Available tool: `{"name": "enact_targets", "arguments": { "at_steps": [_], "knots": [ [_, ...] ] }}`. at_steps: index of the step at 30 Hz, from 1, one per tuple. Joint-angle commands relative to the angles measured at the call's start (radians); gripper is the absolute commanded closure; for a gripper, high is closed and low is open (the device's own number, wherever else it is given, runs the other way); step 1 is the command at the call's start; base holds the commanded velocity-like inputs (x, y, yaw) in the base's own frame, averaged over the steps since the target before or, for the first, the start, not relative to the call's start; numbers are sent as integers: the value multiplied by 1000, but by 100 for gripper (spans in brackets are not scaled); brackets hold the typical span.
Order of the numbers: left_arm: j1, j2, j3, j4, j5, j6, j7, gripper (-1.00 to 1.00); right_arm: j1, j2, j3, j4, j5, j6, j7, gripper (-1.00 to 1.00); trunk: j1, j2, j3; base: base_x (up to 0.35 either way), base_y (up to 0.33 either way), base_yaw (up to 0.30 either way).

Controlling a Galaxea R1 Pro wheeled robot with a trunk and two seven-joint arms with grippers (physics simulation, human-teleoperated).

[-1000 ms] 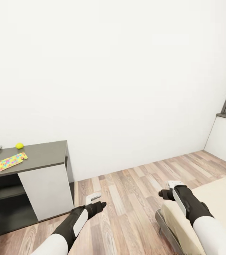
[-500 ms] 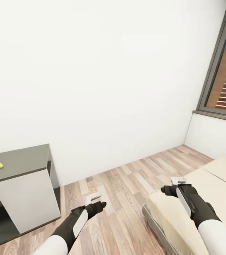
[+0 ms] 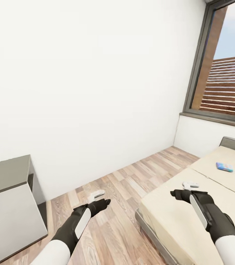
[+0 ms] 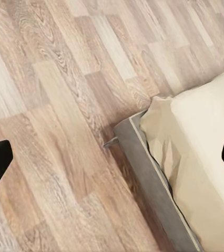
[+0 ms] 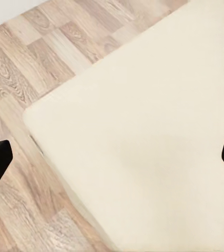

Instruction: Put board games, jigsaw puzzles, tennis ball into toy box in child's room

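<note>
We are facing cream bed [image 3: 205,217]; small blue board game [image 3: 224,167] lying far side. Left gripper [image 4: 112,157] and right gripper [image 5: 112,155] both spread, empty. Risk: base bumping bed frame, overreaching for game.

You face a bare white wall [image 3: 95,73]; plank floor [image 3: 124,191] below it, cream bed [image 3: 191,213] under the dark-framed window [image 3: 220,73].

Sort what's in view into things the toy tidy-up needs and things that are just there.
Job:
- blue board game lying on the bed
- dark grey table wing
- left gripper, empty
- right gripper, empty

Just there:
- wood plank floor
- window
- white wall
</note>
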Motion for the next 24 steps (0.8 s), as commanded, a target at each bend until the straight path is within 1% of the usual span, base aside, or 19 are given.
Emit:
{"name": "enact_targets", "arguments": {
  "at_steps": [1, 2, 4, 5, 6, 8, 9, 10, 11, 12, 13, 15, 16, 17, 18, 20, 21, 23, 24],
  "knots": [
    [-2, 0, -2, -36, 4, 30, 2, -100, 7, -6, -1, -17, -13, 5, 1, -100, 0, -1, -1, 0, 0, -281],
    [-2, 0, -2, -36, 4, 30, 2, -100, 7, -6, -1, -17, -13, 5, 1, -100, 0, -1, -1, 0, 0, -281],
    [-4, 0, -5, -72, 5, 56, 6, -100, 14, -10, -1, -30, -21, 5, 1, -100, 0, -1, -1, 0, 0, -281],
    [-7, 0, -8, -108, 9, 82, 12, -100, 18, -14, -1, -40, -29, 5, 1, -100, 0, -1, -1, 0, 0, -281],
    [-7, 0, -8, -108, 9, 82, 12, -100, 18, -14, -1, -40, -29, 5, 1, -100, 0, -1, -1, 0, 0, -281],
    [-13, 0, -15, -178, 34, 130, 31, -100, 25, -19, -2, -52, -41, 5, 1, -100, 0, -1, -2, 0, 0, -280],
    [-13, 0, -15, -178, 34, 130, 31, -100, 25, -19, -2, -52, -41, 5, 1, -100, 0, -1, -2, 0, 0, -280],
    [-15, 0, -19, -209, 56, 154, 45, -100, 25, -21, -3, -55, -45, 5, 1, -100, 0, -1, -2, 0, 0, -280],
    [-15, 0, -19, -209, 56, 154, 45, -100, 25, -21, -3, -55, -45, 5, 1, -100, 0, -1, -2, 0, 0, -280],
    [-15, 0, -25, -237, 83, 174, 64, -100, 26, -23, -3, -55, -49, 5, 1, -100, 0, -1, -2, 0, 0, -279],
    [-15, 0, -25, -237, 83, 174, 64, -100, 26, -23, -3, -55, -49, 5, 1, -100, 0, -1, -3, 0, 0, -279],
    [-14, 0, -52, -280, 142, 203, 111, -100, 27, -25, -7, -55, -55, 5, 1, -100, 0, -1, -4, 0, 0, -279],
    [-14, 0, -52, -280, 142, 203, 111, -100, 27, -25, -7, -55, -55, 5, 1, -100, 0, -1, -4, 0, 0, -279],
    [-13, 0, -75, -295, 170, 213, 137, -100, 27, -26, -13, -55, -57, 5, 1, -100, 0, -1, -4, 0, 0, -278],
    [-13, 0, -75, -295, 170, 213, 137, -100, 27, -26, -13, -55, -57, 5, 1, -100, 0, -1, -5, 0, 0, -278],
    [-14, 0, -131, -316, 219, 228, 194, -100, 28, -26, -31, -54, -60, 5, 0, -100, 0, -1, -6, 0, 0, -278],
    [-14, 0, -131, -316, 219, 228, 194, -100, 28, -26, -31, -54, -60, 5, 0, -100, 0, -1, -6, 0, 0, -278],
    [-15, 0, -185, -332, 254, 236, 249, -100, 28, -25, -51, -54, -62, 5, 0, -100, 0, -1, -7, 0, 0, -278],
    [-15, 0, -185, -332, 254, 236, 249, -100, 28, -25, -51, -54, -62, 5, 0, -100, 0, -1, -8, 0, 0, -278]
  ]
}}
